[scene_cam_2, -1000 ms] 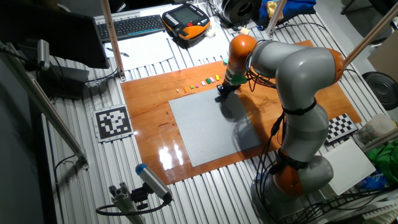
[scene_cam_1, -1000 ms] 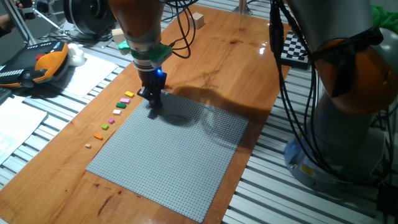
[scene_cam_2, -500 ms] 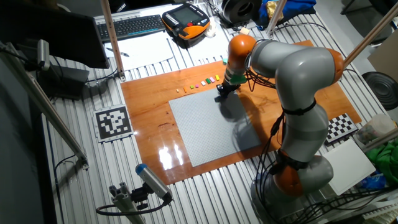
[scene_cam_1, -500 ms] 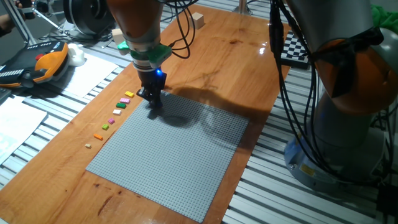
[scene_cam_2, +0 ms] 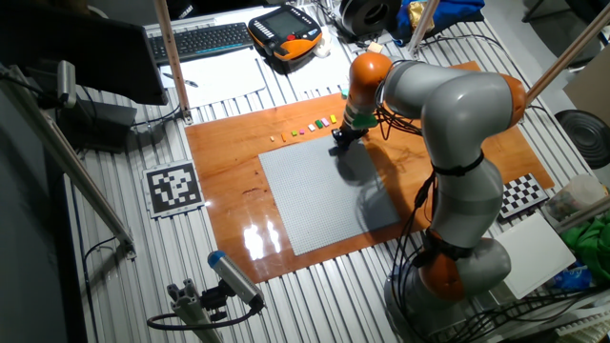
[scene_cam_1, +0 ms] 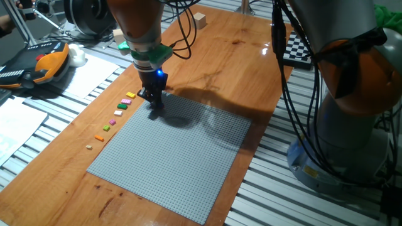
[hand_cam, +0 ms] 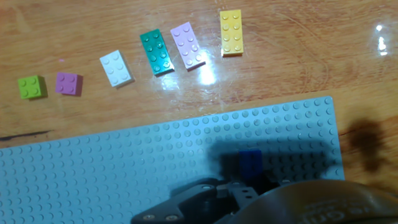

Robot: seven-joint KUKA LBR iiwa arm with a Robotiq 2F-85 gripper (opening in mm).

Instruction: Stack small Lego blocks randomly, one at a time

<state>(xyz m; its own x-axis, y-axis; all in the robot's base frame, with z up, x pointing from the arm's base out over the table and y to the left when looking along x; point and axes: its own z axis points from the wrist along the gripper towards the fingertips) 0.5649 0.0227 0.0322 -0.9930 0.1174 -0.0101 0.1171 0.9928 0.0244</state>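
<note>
A row of small Lego blocks lies on the wood left of the grey baseplate (scene_cam_1: pixel 169 163). In the hand view they are yellow (hand_cam: pixel 231 32), pink (hand_cam: pixel 188 45), green (hand_cam: pixel 157 52), white (hand_cam: pixel 116 68), purple (hand_cam: pixel 68 83) and lime (hand_cam: pixel 32 87). My gripper (scene_cam_1: pixel 154 112) stands upright at the baseplate's far corner, tips down on the studs; it also shows in the other fixed view (scene_cam_2: pixel 340 149). In the hand view a small blue block (hand_cam: pixel 250 163) sits on the baseplate (hand_cam: pixel 93 174) between the dark fingers, in their shadow. The jaws look closed on it.
An orange block (scene_cam_1: pixel 98 137) and a tan block (scene_cam_1: pixel 89 147) end the row nearest the front. A wooden cube (scene_cam_1: pixel 200 19) sits at the table's far end. A checkerboard (scene_cam_1: pixel 295 47) lies at the right edge. An orange pendant (scene_cam_1: pixel 44 63) lies to the left.
</note>
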